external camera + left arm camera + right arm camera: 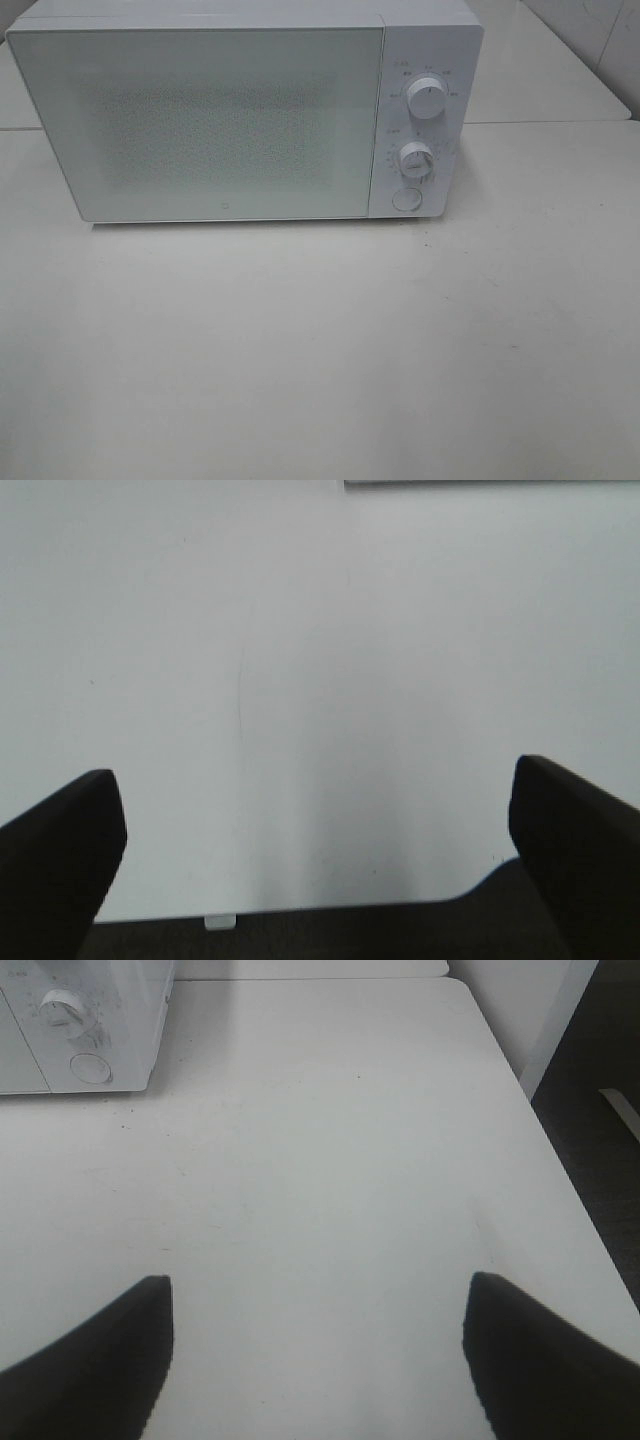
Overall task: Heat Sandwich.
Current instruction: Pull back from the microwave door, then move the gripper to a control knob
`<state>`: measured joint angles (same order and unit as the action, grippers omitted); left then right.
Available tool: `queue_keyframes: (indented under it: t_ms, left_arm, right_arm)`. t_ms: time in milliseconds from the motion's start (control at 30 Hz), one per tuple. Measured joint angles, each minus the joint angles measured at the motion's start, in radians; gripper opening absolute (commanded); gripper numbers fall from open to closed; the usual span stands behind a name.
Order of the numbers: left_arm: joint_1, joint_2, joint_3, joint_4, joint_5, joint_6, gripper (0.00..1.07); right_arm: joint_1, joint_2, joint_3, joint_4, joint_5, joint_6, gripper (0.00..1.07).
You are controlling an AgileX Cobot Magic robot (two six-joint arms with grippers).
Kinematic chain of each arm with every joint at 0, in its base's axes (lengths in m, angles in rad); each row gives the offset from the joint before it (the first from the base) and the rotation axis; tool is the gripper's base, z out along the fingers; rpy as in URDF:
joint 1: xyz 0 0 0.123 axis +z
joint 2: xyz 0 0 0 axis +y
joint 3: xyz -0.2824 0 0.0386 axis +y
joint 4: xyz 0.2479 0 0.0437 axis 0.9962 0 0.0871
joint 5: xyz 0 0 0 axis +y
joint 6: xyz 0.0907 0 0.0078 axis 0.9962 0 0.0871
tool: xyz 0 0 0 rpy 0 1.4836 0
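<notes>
No legible text anywhere. Microwave (200, 120) control panel (440, 60): tiny printed marks ring upper dial (428, 100) and lower dial (415, 160), too small to read. Small logo (222, 212) low on door, unreadable.

white microwave (200, 120) sits at the back of a white table (320, 360), door shut. Its right-hand panel has an upper dial (428, 100), a lower dial (415, 160) under it, then a round button (406, 199) at the bottom.

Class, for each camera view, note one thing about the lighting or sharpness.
Exterior high: even light, microwave door speckled with grain, thin shadow beneath. Left wrist: dim, greyish table, left gripper a blurred silhouette. Right wrist: brighter, right gripper dark, soft-edged.
</notes>
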<state>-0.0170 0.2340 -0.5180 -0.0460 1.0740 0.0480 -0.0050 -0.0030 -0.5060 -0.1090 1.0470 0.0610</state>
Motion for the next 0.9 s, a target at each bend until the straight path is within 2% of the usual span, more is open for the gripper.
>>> queue_keyframes:
  t_ms: [367,900]
  left_arm:
    - [0.000,-0.222,0.020,0.000,-0.030,-0.001,1.02]
    - [0.000,-0.238,0.020,-0.001,-0.030,-0.001,1.02]
  right_arm:
    - [0.000,0.000,0.000,0.000,0.000,0.000,0.76]
    - [0.000,0.000,0.000,0.000,0.000,0.000,0.76]
